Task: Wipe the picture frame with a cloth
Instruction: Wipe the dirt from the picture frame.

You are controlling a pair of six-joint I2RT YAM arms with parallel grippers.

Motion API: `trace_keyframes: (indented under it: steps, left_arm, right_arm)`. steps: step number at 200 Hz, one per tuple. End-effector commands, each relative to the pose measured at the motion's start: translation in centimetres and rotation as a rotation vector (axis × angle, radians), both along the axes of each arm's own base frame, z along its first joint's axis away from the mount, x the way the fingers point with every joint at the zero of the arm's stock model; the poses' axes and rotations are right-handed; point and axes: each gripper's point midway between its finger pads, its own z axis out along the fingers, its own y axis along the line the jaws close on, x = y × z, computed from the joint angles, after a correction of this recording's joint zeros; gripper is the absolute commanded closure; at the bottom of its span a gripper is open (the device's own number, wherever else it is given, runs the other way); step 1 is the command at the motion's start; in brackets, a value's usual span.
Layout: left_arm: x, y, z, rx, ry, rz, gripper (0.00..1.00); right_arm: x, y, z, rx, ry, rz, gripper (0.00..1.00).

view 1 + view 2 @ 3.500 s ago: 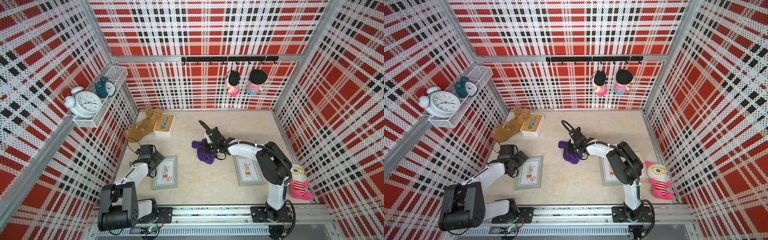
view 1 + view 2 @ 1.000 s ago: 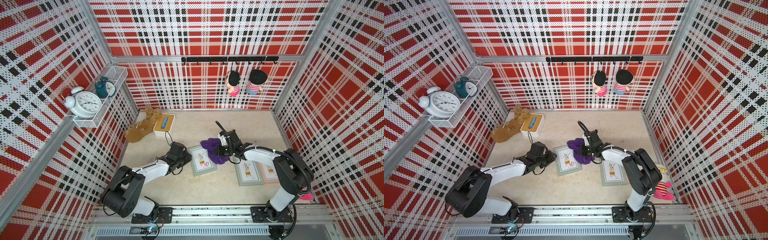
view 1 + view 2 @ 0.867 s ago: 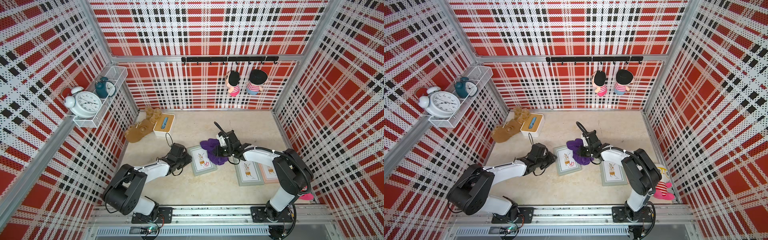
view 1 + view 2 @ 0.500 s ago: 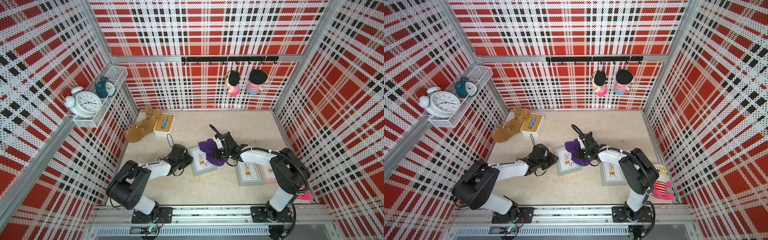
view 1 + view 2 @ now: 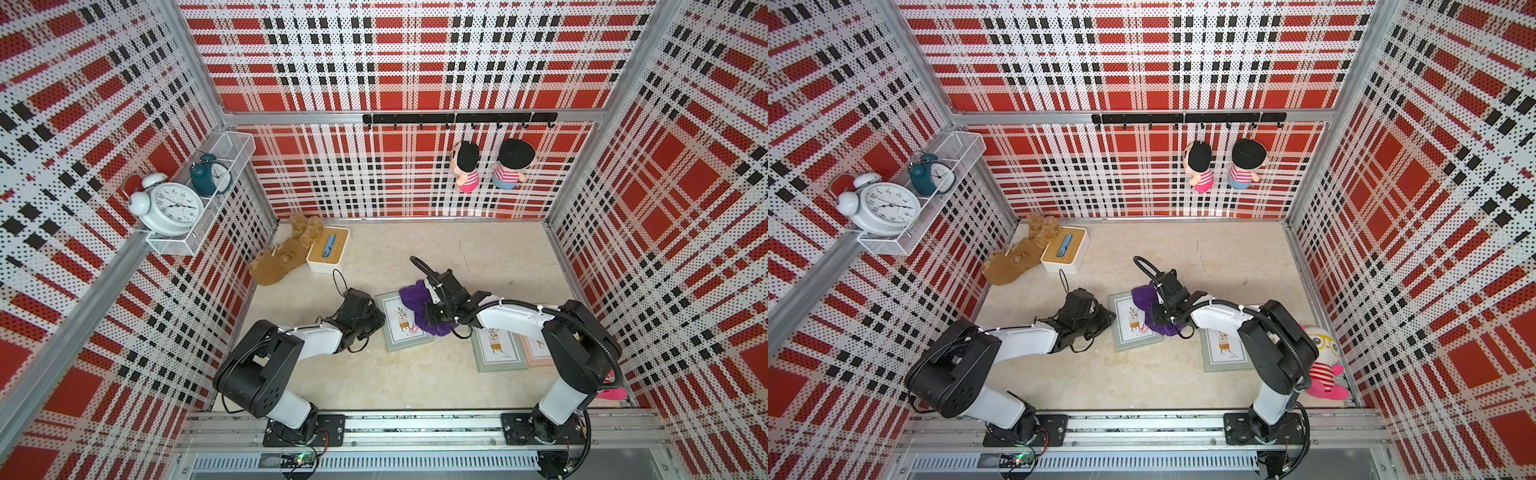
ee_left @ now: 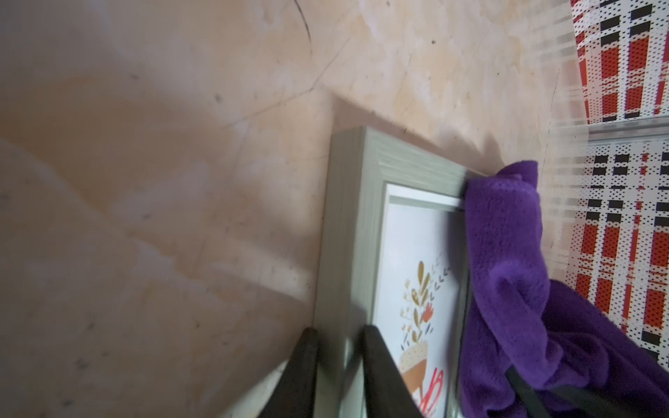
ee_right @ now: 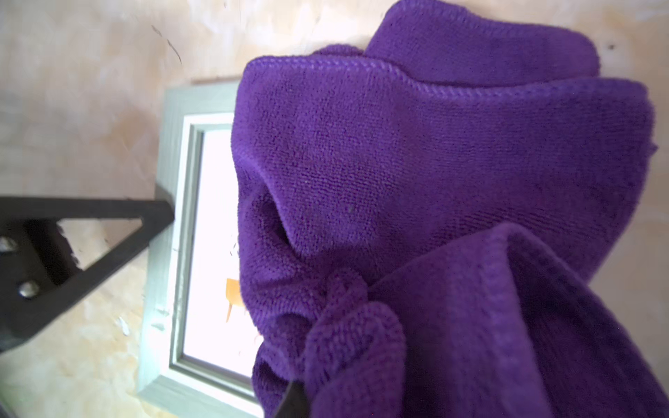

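Frame (image 5: 400,328) lies flat on the table (image 5: 374,374) between the arms in both top views, with the cloth (image 5: 411,296) bunched over its right edge. The left gripper (image 5: 377,322) is at its left edge and the right gripper (image 5: 430,320) is down in the cloth.

Left wrist: two black fingers (image 6: 307,362) straddle the frame (image 6: 347,217) rail and are closing on it. The cloth (image 6: 506,253) covers the opposite rail.

Right wrist: the right gripper (image 7: 289,398) is pinched tight on a fold of cloth (image 7: 398,181), which hides most of the glass. A left gripper finger (image 7: 155,211) touches the frame's (image 7: 170,137) outer rail.
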Motion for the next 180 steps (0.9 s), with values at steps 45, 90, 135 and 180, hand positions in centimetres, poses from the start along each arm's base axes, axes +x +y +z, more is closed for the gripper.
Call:
trace_keyframes:
  steps: [45, 90, 135, 180]
  left_arm:
    - [-6.0, 3.7, -6.9, 0.256, 0.247, -0.058, 0.76]
    - [-5.4, 3.9, -6.6, 0.299, 0.240, -0.071, 0.80]
    - [-5.8, 4.5, -7.0, 0.299, 0.269, 0.007, 0.86]
    - [-6.1, 4.6, -7.1, 0.303, 0.274, 0.038, 0.87]
  right_arm:
    - [0.8, 0.4, -3.7, -0.199, 0.071, 0.044, 1.00]
    - [7.6, 3.4, -3.1, -0.235, 0.027, 0.009, 1.00]
    - [-0.9, 0.0, -4.4, -0.266, 0.092, 0.038, 1.00]
    - [-7.8, -2.4, -4.8, -0.204, 0.193, -0.002, 1.00]
